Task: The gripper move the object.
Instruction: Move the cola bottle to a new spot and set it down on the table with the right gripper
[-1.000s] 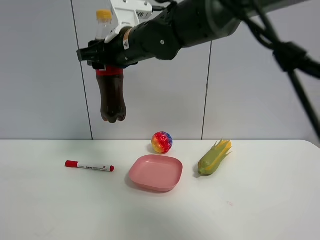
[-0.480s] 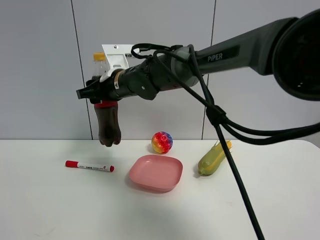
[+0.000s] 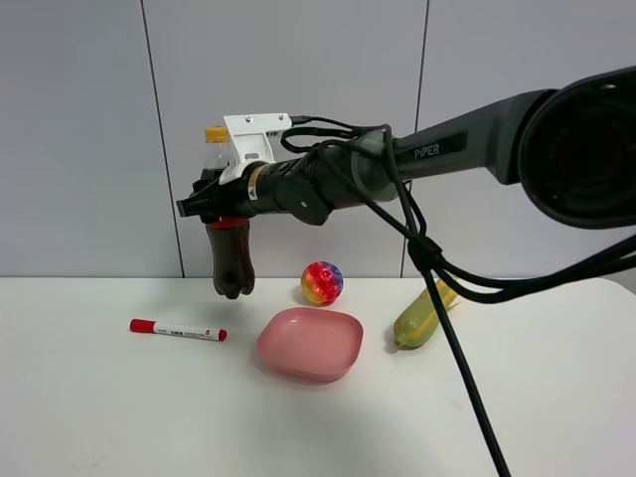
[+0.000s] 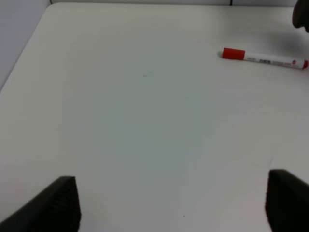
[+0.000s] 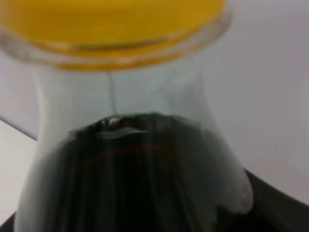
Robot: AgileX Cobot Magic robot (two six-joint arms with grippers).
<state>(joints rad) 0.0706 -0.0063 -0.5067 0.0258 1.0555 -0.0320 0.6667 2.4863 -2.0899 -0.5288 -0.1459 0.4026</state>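
Setting: robot test lab, bench cell. Evidence: plain white table [image 3: 89, 417] against a grey panelled wall [image 3: 79, 119] with vertical seams. Black arm [image 3: 477, 139] lettered PiPER, with a white bracket and loose black cables [image 3: 447, 298] hanging across the view. Mismatched props: cola bottle [image 3: 231, 253] in the gripper [image 3: 214, 204]; marker [image 3: 179, 330] on the table below it; pink bowl [image 3: 310, 344], rainbow ball [image 3: 322, 282] and corn cob [image 3: 417, 320] lower, toward the arm side.

The bottle [image 5: 130, 159] fills the right wrist view blurred, base cut off; cables [image 3: 467, 383] partly hide the corn [image 3: 415, 323].

Cola bottle [image 3: 230, 263] hangs apparently upright in end effector [image 3: 202, 207].
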